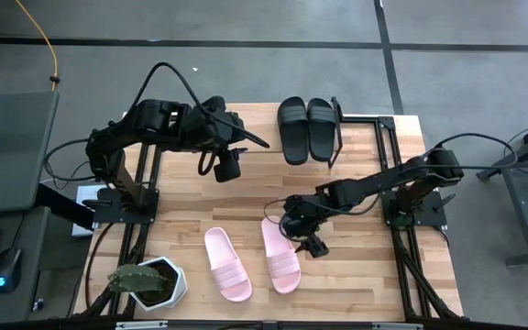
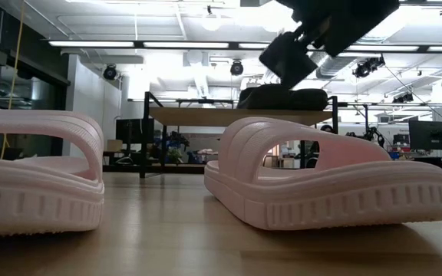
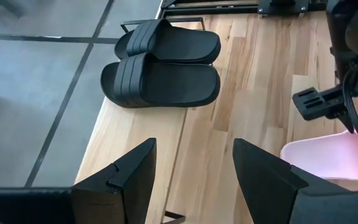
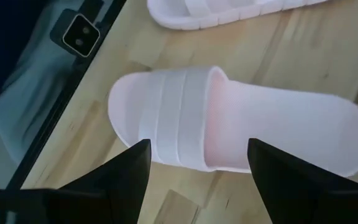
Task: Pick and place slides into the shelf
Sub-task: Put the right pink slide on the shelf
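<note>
Two dark, nearly black jointed arms of matte blocky segments, looped with thin black cables. Left tool [image 3: 194, 180] and right tool [image 4: 197, 180] each ending in two flat, wedge-shaped black fingers [image 3: 129, 177] with angular edges, no markings legible.

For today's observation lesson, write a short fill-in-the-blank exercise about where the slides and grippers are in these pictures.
1. The two black slides rest side by side on the ____.
2. The two slides on the tabletop near the potted cactus are pale ____.
3. The right gripper hovers with open fingers over a ____ slide.
4. The left gripper is open and holds ____.

Missing words: shelf; pink; pink; nothing
</note>
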